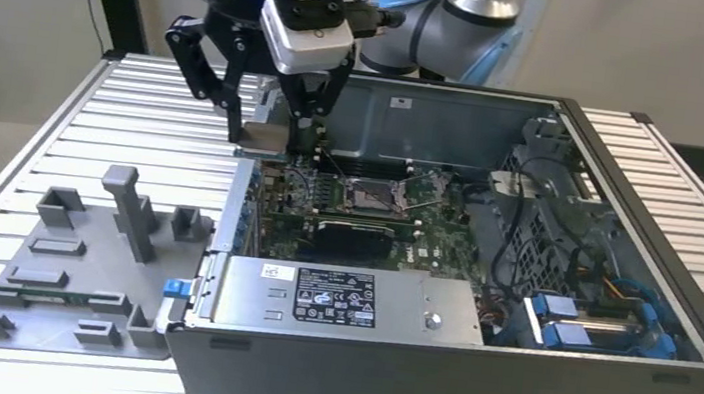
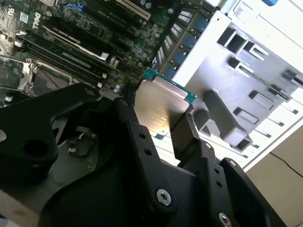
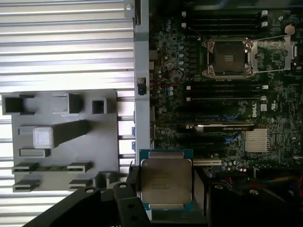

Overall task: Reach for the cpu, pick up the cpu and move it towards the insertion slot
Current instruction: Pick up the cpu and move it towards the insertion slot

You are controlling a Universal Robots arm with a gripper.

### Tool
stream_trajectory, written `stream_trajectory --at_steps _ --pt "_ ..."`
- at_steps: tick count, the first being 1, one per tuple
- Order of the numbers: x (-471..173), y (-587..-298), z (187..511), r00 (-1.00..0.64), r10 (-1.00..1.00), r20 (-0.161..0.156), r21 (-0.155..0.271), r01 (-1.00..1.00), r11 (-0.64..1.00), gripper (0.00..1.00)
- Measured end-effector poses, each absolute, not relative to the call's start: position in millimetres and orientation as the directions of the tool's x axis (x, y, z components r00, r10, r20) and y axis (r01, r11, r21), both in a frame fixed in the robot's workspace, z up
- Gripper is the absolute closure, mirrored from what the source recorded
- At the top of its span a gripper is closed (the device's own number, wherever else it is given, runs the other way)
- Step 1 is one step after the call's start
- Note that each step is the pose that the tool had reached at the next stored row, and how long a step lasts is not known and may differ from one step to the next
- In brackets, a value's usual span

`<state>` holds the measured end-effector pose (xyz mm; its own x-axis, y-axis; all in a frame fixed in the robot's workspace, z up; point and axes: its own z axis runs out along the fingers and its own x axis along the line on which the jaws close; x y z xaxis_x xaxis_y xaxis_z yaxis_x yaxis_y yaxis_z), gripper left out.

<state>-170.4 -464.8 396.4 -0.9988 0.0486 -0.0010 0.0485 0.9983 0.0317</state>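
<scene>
Nearest the wrist cameras, the hand (image 3: 165,189) is pinching the cpu (image 3: 165,180) by two opposite edges, its black fingers (image 2: 142,142) pressing against the chip from either side; the silver top is facing the first wrist view and the chip is hanging clear of every surface. In the exterior view the hand (image 1: 268,136) is holding the cpu (image 1: 265,138) above the wall of the open computer case (image 1: 662,296) on the exterior view's left, just over the edge of the green motherboard (image 1: 322,216). Farther in, the insertion slot (image 1: 372,197) is lying open on the board, well apart from the chip. Outside the case, the grey tray (image 1: 61,272) is resting on the slatted tabletop (image 1: 6,165).
</scene>
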Motion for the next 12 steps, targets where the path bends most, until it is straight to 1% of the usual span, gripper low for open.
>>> stream_trajectory --at_steps 12 --pt "-154 -465 396 -0.999 0.049 -0.001 0.032 0.048 0.998 1.00"
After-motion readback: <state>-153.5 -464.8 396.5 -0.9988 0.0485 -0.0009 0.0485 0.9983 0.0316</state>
